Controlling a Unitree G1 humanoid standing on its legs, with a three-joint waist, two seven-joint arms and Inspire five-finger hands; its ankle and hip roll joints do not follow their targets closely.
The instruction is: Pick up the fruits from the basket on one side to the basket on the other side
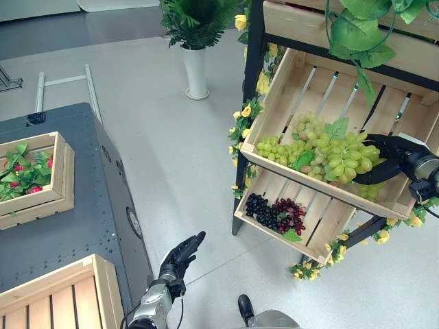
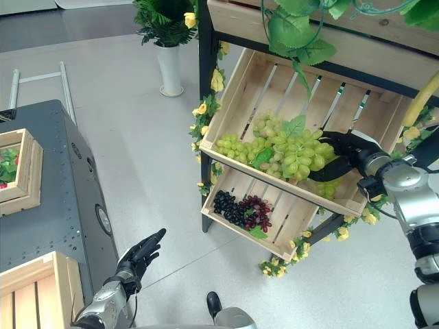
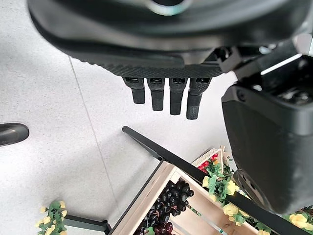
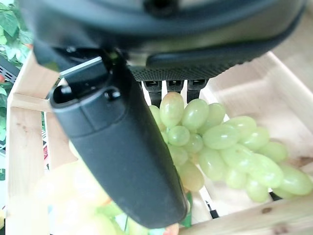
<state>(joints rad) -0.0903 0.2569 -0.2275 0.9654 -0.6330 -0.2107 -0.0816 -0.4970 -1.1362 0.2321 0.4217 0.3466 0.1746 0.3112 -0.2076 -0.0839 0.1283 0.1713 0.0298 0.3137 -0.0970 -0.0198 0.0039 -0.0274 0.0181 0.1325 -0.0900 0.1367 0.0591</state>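
Observation:
A pile of green grapes (image 1: 336,154) lies in the upper slanted wooden crate (image 1: 322,82) of the stand on my right. My right hand (image 1: 392,156) reaches into that crate from the right, with fingers and thumb spread open on either side of a bunch at the pile's right end. In the right wrist view the thumb (image 4: 122,147) crosses in front of the green grapes (image 4: 215,142), and the fingers run behind them. Dark and red grapes (image 1: 274,212) lie in the lower crate. My left hand (image 1: 180,257) hangs over the floor beside the grey table, its fingers (image 3: 166,100) straight and holding nothing.
The grey table (image 1: 89,205) on the left carries a bare wooden crate (image 1: 62,295) at its near corner and a crate with leaves and red fruit (image 1: 31,175) farther back. A potted plant in a white vase (image 1: 195,72) stands behind, left of the flower-trimmed stand.

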